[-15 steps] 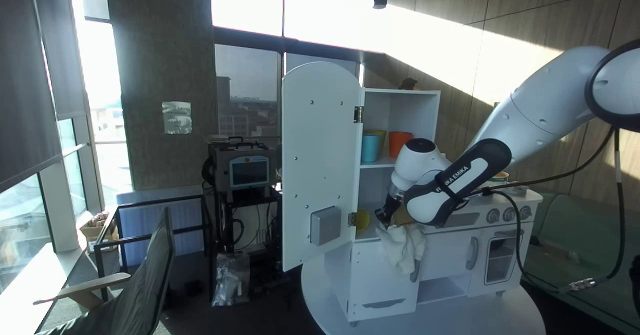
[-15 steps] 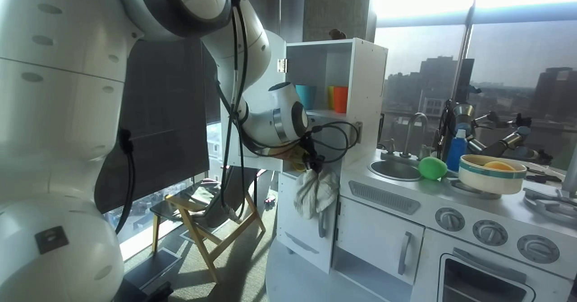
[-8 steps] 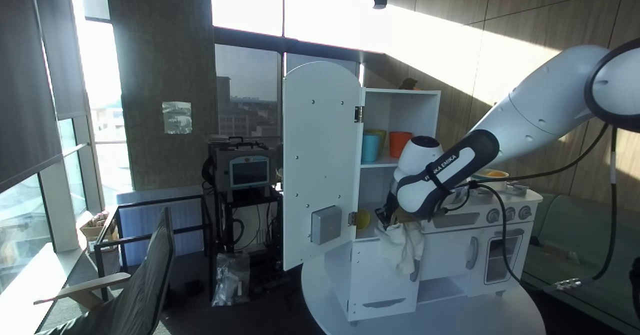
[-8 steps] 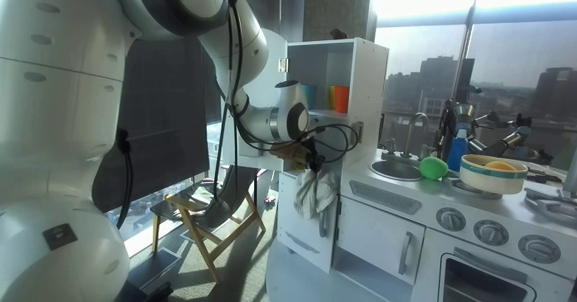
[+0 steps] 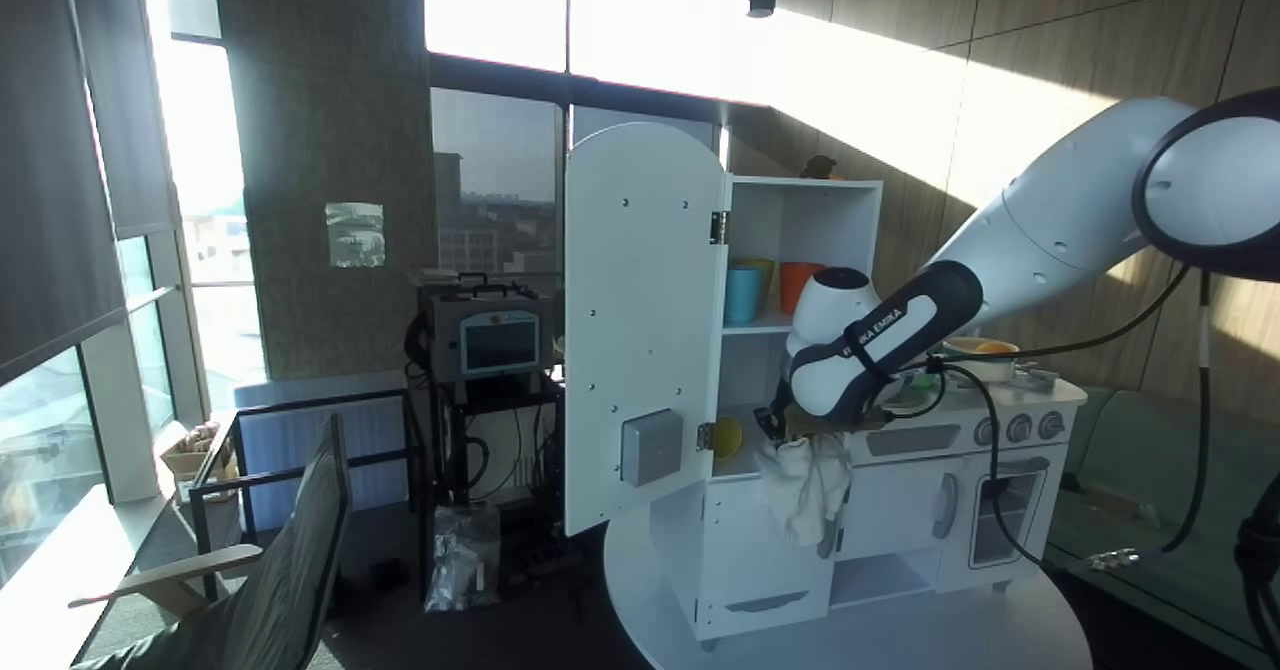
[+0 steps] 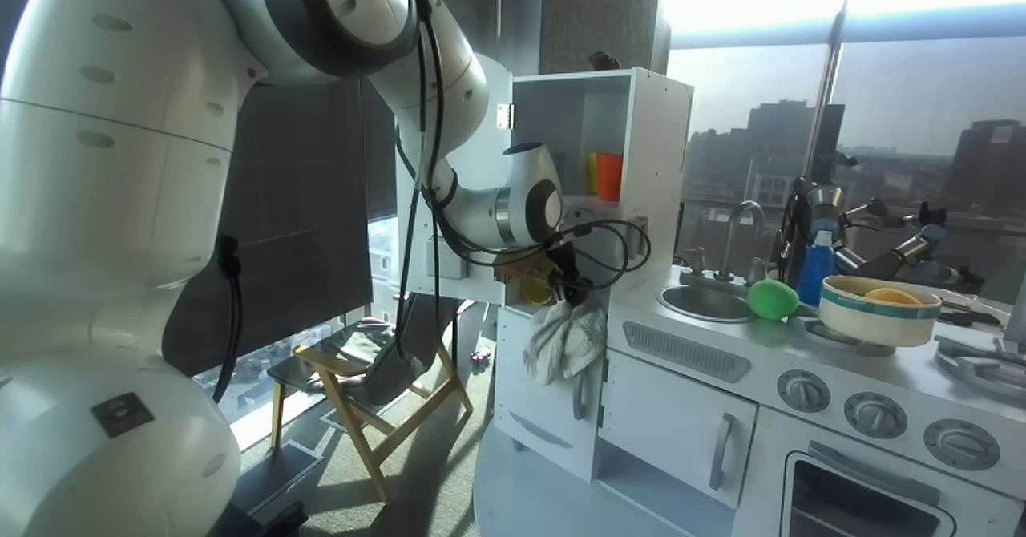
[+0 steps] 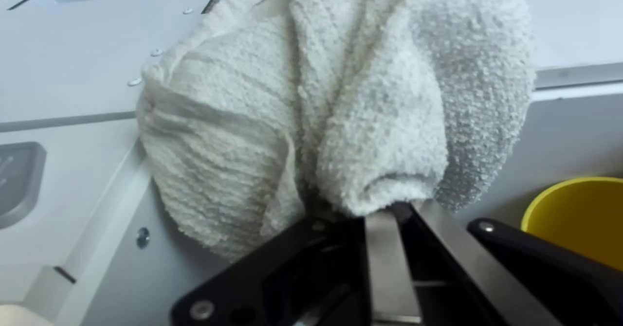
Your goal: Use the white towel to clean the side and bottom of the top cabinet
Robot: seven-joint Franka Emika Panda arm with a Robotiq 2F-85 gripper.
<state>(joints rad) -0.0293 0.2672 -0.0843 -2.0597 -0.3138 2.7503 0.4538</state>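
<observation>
White towel (image 6: 564, 343) hangs at six o'clock below your gripper (image 6: 574, 293), jaws clamped on it, before the lower door (image 6: 529, 409); your wrist (image 6: 529, 176) now sits slightly further toward three o'clock in an exterior view.

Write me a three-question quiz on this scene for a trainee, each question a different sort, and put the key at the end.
1. Multiple choice: what colour is the round container at the right edge of the wrist view?
A) blue
B) yellow
C) red

2. True or false: the gripper holds the white towel.

3. Fill in the blank with "open" or "shut": in an exterior view, the tall door of the cabinet stands ____.

Key: 1. B; 2. true; 3. open
</observation>
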